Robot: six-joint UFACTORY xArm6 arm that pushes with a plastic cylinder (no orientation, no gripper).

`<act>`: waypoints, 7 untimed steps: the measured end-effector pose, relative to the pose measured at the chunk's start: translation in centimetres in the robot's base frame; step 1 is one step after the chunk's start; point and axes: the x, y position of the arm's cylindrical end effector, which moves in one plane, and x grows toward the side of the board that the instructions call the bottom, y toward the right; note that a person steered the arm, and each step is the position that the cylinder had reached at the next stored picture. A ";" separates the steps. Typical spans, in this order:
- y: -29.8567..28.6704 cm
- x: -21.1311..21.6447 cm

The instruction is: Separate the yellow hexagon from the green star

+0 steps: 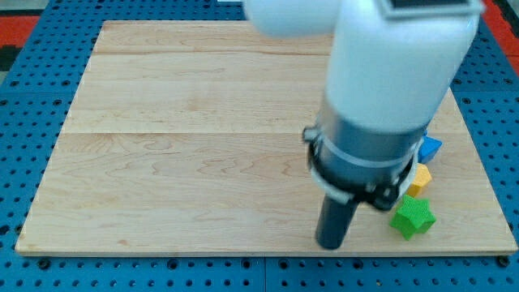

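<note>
The green star (pixel 413 217) lies near the board's lower right corner. The yellow hexagon (pixel 418 178) sits just above it, touching or nearly touching, and is partly hidden behind the arm. My tip (pixel 332 244) rests on the board to the left of the green star, about a block's width away from it, and below-left of the yellow hexagon.
A blue block (pixel 430 148) lies above the yellow hexagon, partly hidden by the arm's white and grey body (pixel 389 89). The wooden board (pixel 178 146) ends just below my tip and to the right of the blocks, on a blue pegboard (pixel 32 97).
</note>
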 end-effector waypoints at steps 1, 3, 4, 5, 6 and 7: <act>2.5 0.3; 16.6 0.3; 16.2 -2.0; 19.6 -3.0; 18.4 -6.7; 13.7 -6.7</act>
